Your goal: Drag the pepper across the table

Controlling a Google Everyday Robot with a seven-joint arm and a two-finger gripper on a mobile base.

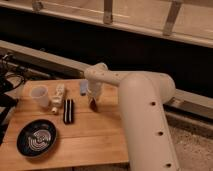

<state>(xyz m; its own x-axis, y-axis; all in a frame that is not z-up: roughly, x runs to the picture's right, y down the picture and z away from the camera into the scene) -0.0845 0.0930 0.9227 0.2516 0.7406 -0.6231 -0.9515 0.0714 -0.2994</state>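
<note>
Gripper down at the pepper on the table.

The white arm reaches from the right and bends down over the far middle of the table, ending at the gripper, which points downward with its tip at the board. The pepper shows as a small dark-red shape right at the fingertips, near the table's far edge and roughly midway along it; whether the fingers clamp it or stand loose beside it cannot be told. A small blue-grey block lies just behind and left of the gripper. Further left lie a black striped bar, a pale slim packet beside it, and a white cup. A dark bowl with a spiral pattern sits at the near left corner.
</note>
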